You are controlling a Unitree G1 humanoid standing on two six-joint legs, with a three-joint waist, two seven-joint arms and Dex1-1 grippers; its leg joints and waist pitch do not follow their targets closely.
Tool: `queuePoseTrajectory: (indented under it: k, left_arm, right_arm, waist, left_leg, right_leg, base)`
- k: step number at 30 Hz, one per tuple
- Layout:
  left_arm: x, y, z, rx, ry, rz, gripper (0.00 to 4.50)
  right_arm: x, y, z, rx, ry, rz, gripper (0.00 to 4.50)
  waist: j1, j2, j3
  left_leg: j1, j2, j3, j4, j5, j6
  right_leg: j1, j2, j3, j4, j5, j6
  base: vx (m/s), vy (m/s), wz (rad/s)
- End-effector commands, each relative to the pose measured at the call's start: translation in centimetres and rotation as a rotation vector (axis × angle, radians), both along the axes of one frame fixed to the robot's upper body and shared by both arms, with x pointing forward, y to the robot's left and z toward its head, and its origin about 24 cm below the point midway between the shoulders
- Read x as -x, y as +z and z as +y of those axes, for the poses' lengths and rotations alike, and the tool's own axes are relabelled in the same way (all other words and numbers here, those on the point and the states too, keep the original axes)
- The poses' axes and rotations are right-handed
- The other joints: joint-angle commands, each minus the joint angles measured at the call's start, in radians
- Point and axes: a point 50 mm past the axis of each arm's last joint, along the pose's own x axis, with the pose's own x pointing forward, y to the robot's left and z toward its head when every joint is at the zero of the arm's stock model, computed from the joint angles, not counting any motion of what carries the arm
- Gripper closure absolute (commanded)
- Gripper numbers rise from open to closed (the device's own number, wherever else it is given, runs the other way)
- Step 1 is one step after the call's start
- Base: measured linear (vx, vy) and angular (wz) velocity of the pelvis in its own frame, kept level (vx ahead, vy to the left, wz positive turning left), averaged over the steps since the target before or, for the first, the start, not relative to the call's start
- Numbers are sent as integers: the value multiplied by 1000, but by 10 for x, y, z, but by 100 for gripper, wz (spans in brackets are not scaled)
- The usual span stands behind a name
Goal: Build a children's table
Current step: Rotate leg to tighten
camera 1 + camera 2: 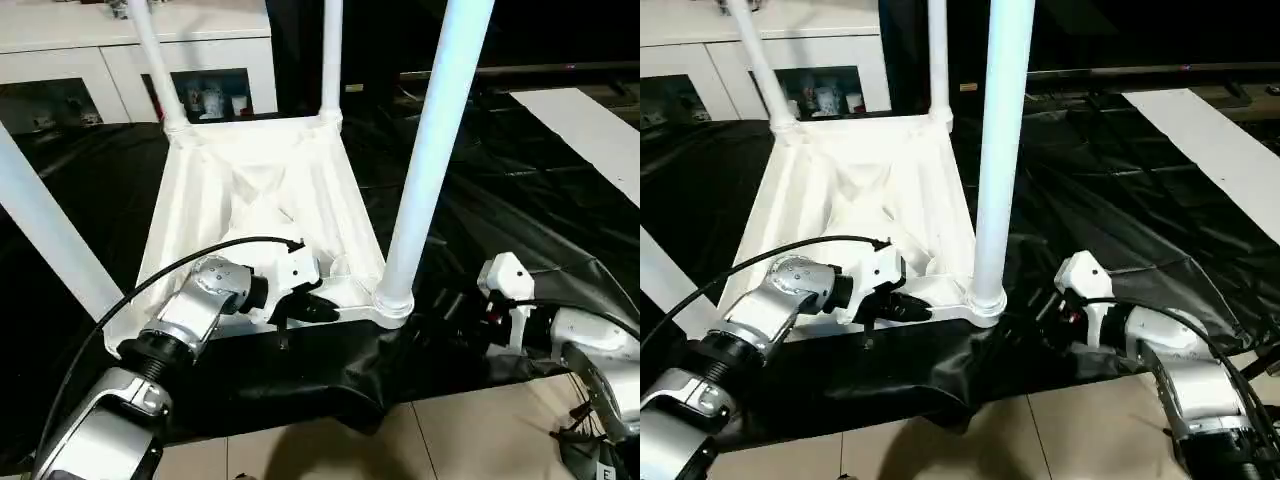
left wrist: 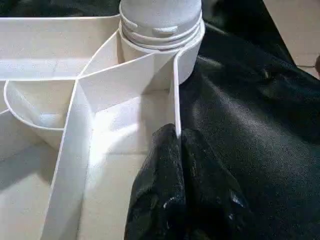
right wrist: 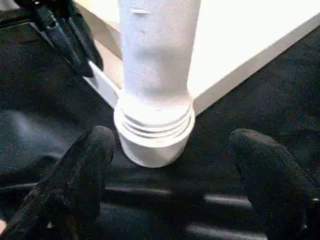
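The children's table stands upside down on a black cloth: its white ribbed tabletop (image 1: 260, 200) faces up and all four white legs rise from the corner sockets. My left gripper (image 1: 325, 310) is shut on the tabletop's near rim wall (image 2: 175, 90), just left of the near right leg (image 1: 430, 150). The black fingertips (image 2: 167, 145) pinch that thin wall. My right gripper (image 3: 172, 136) is open low on the cloth, a finger (image 3: 85, 170) on each side of that leg's threaded base (image 3: 155, 135) without touching it.
A white cabinet with glass doors (image 1: 130, 60) stands behind the table. The black cloth (image 1: 500, 180) lies wrinkled around the tabletop and ends at the tiled floor (image 1: 450, 440) in front. A black cable (image 1: 180, 265) loops over my left forearm.
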Motion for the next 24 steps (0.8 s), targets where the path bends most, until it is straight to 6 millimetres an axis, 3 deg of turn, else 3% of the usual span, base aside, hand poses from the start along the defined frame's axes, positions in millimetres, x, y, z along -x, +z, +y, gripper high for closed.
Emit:
queuePoseTrajectory:
  k: [1, 3, 4, 5, 6, 7, 10, 11, 12, 13, 15, 16, 17, 19, 20, 21, 22, 23, 24]
  left_arm:
    - [4, -4, -2, -50, -38, -6, 450]
    - [0, -1, 0, -40, 9, -19, 450]
    - [-1, 1, 0, -31, 21, -16, 450]
    - [-2, 4, 0, -5, 40, -1, 450]
    - [-2, 6, 1, 14, 57, 13, 423]
    - [-1, 9, 1, 35, 62, 21, 407]
    - [2, 14, 2, 69, 57, 20, 386]
    - [6, 17, 5, 93, 48, 0, 375]
    - [6, 18, 6, 98, 49, -6, 366]
    - [8, 23, 9, 124, 48, -26, 357]
    - [16, 38, 15, 238, 68, -30, 357]
    - [18, 41, 17, 261, 86, -28, 357]
    - [22, 45, 20, 312, 133, -23, 357]
    - [29, 46, 25, 353, 217, -25, 357]
    - [31, 46, 25, 371, 253, -26, 357]
    - [36, 45, 26, 440, 394, -36, 357]
    - [38, 44, 27, 464, 430, -39, 357]
    - [42, 41, 29, 514, 511, -46, 357]
    - [46, 38, 31, 543, 560, -55, 357]
  right_arm:
    - [1, 3, 1, -5, 10, -12, 54]
    - [2, 2, 3, -9, 10, -11, 54]
    - [2, 2, 3, -10, 9, -11, 54]
    - [3, 1, 3, -10, 7, -11, 54]
    - [4, 0, 3, -9, 3, -12, 50]
    - [6, 0, 1, -10, -6, -13, 48]
    - [9, 0, -1, -19, -26, -14, 48]
    - [12, 0, -2, -31, -42, -13, 48]
    - [13, 0, -2, -34, -42, -11, 48]
    - [16, 1, -3, -44, -47, -7, 48]
    - [21, 2, -3, -73, -91, -9, 48]
    - [23, 3, -2, -85, -102, -13, 48]
    - [25, 4, 1, -114, -133, -19, 48]
    - [28, 3, 5, -142, -198, -35, 48]
    - [28, 2, 6, -149, -215, -39, 48]
    - [30, 0, 12, -165, -280, -63, 48]
    - [31, 1, 14, -174, -297, -78, 48]
    - [33, 2, 19, -201, -322, -102, 48]
    - [35, 4, 24, -226, -327, -114, 48]
  waist:
    - [-2, -7, -59]
    - [-3, 2, -59]
    - [-3, -3, -58]
    - [-3, 2, -58]
    - [-2, 10, -58]
    - [-4, 5, -58]
    - [-5, 8, -59]
    - [-5, 18, -60]
    - [-7, 11, -59]
    - [-7, 13, -58]
    - [-8, 26, -58]
    - [-9, 25, -58]
    - [-12, 35, -55]
    - [-20, 45, -48]
    - [-25, 42, -49]
    - [-34, 61, -46]
    - [-36, 56, -45]
    - [-39, 63, -46]
    - [-42, 63, -46]
  left_leg:
    - [6, 10, 10, -60, -230, 65]
    - [7, 9, 8, -60, -236, 61]
    - [7, 9, 9, -59, -243, 61]
    - [7, 9, 9, -60, -245, 57]
    - [9, 9, 8, -61, -250, 56]
    - [6, 9, 8, -61, -252, 51]
    - [5, 10, 7, -60, -241, 58]
    - [6, 10, 6, -60, -240, 60]
    - [4, 9, 7, -59, -240, 66]
    - [4, 8, 7, -59, -238, 69]
    - [2, 9, 6, -60, -238, 72]
    - [3, 10, 6, -61, -237, 71]
    - [5, 10, 8, -62, -261, 68]
    - [5, 8, 7, -67, -312, 54]
    - [5, 6, 7, -66, -319, 52]
    - [4, 4, 7, -66, -334, 42]
    - [0, 6, 6, -67, -328, 40]
    - [3, 2, 6, -64, -335, 39]
    - [-1, -1, 5, -63, -334, 43]
  right_leg:
    - [53, -25, 18, -57, -185, -235]
    - [54, -25, 18, -57, -180, -239]
    - [53, -25, 17, -59, -188, -239]
    - [54, -26, 18, -57, -190, -241]
    - [53, -26, 17, -59, -195, -243]
    - [56, -25, 17, -57, -188, -247]
    - [57, -26, 17, -57, -181, -253]
    - [57, -25, 16, -56, -169, -257]
    - [58, -23, 16, -56, -160, -256]
    - [58, -22, 16, -56, -161, -254]
    - [60, -25, 16, -55, -170, -256]
    - [59, -24, 15, -55, -172, -257]
    - [54, -23, 14, -59, -203, -255]
    - [51, -20, 11, -66, -292, -229]
    - [50, -19, 10, -70, -320, -216]
    - [48, -18, 10, -74, -357, -197]
    - [51, -19, 9, -78, -362, -187]
    - [44, -18, 7, -83, -412, -167]
    - [44, -15, 6, -87, -433, -147]
  base:
    - [0, 0, 0]
    - [0, 0, 0]
    - [0, 0, 0]
    - [0, 0, 0]
    - [0, 0, 0]
    - [0, 0, 0]
    - [0, 0, 0]
    - [0, 0, 0]
    - [0, 0, 0]
    - [0, 0, 0]
    - [0, 0, 0]
    - [0, 0, 0]
    - [0, 0, 0]
    - [0, 0, 0]
    - [0, 0, 0]
    - [0, 0, 0]
    - [0, 0, 0]
    - [0, 0, 0]
    - [0, 0, 0]
